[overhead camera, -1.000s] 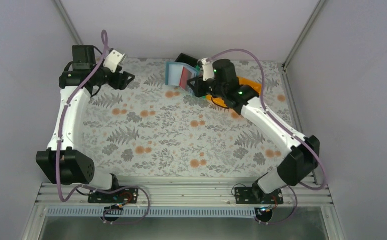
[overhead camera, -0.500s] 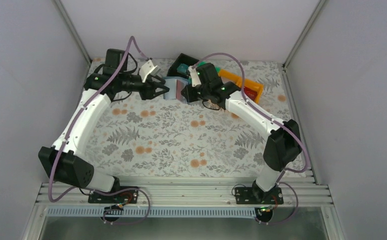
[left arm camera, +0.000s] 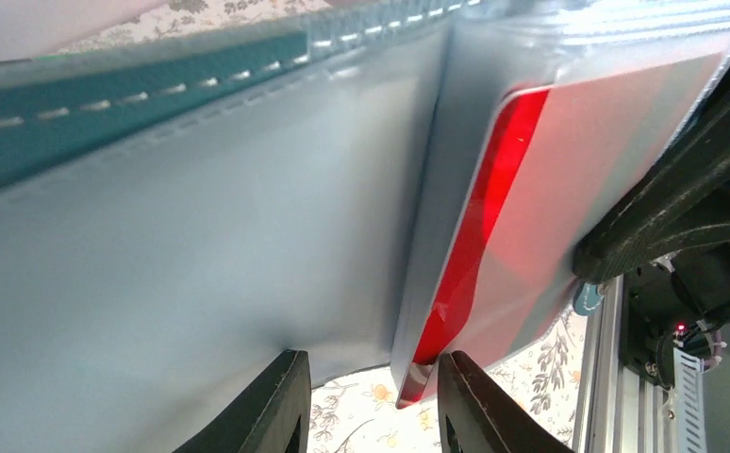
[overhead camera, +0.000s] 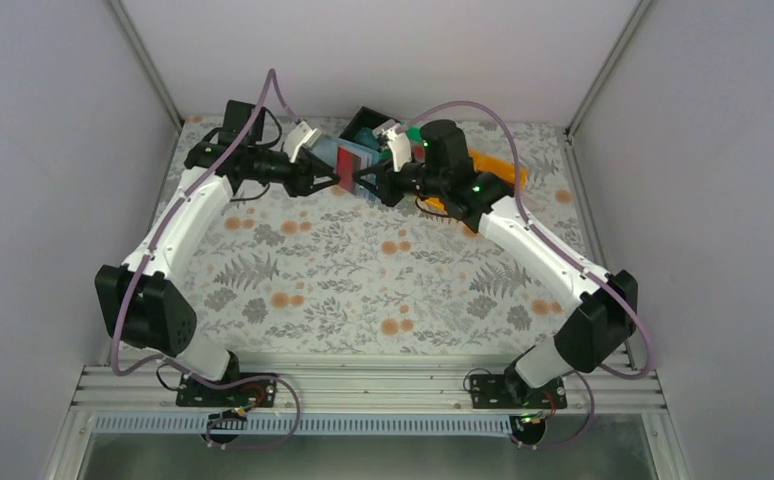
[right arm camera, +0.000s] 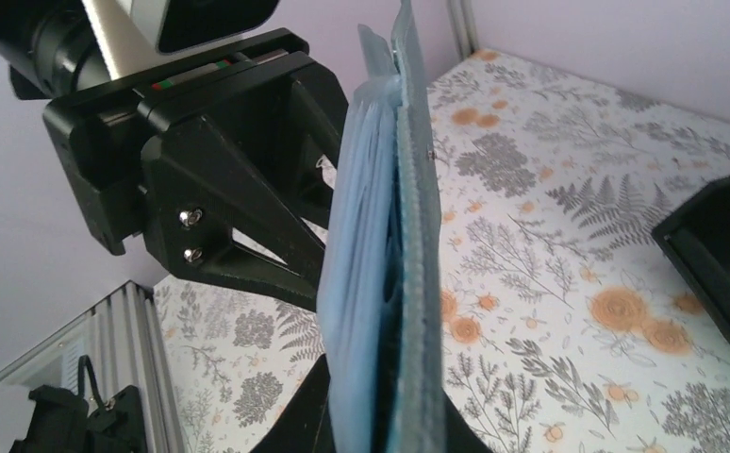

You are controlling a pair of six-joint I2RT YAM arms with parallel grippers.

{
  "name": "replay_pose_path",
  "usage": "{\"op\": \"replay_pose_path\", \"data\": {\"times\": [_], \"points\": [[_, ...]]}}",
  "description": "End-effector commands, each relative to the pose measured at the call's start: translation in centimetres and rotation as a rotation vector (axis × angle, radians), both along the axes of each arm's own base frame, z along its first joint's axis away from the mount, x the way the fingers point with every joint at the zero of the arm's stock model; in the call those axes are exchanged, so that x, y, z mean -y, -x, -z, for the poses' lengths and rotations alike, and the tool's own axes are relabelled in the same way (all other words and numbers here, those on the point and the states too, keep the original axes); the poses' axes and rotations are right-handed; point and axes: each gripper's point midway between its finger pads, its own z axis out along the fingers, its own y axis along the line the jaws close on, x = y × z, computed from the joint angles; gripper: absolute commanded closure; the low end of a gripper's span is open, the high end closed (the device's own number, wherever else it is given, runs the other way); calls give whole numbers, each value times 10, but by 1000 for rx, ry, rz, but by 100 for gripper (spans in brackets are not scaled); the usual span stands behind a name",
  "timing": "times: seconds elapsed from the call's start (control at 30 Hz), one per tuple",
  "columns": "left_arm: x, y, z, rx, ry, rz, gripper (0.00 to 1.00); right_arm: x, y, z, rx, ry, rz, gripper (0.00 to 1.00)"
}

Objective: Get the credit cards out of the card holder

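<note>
Left wrist view: left gripper [left arm camera: 371, 401] part open, jaws straddling the lower corner of the red card [left arm camera: 479, 217], not yet pinching it. Card holder [left arm camera: 201, 236] hangs off the table, clamped in the right gripper [right arm camera: 380, 429].

Risks, as I judge them:
- Jaws catch the pocket edge too, and the pull drags the holder loose.
- Grip lands on the corner only, and the card slips.

Soft, even light fills the top view; up close the card holder [left arm camera: 201, 236] looks blurry, with glare at upper right.
</note>
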Motion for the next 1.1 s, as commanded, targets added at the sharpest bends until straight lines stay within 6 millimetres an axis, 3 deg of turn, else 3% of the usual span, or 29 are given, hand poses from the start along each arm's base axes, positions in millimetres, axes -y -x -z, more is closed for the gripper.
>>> {"op": "replay_pose_path", "data": {"times": [0.0,0.23,0.43,0.5,0.7,0.87,1.07], "points": [[-3,4,-16,58,21,5,66,-13,36,-31,107,-96,-207,96],[17,42,-43,127,91,185,72,-17,51,-32,121,-114,-307,96],[20,72,-70,173,171,296,97,-16,57,-34,130,-119,-334,96],[19,77,-73,174,178,309,98,-15,56,-32,130,-111,-326,96],[19,91,-85,189,213,343,98,-9,64,-37,169,-118,-330,78],[17,96,-94,205,215,346,98,2,71,-42,219,-119,-319,56],[14,98,-89,208,193,347,98,17,77,-46,249,-136,-309,50]]}}
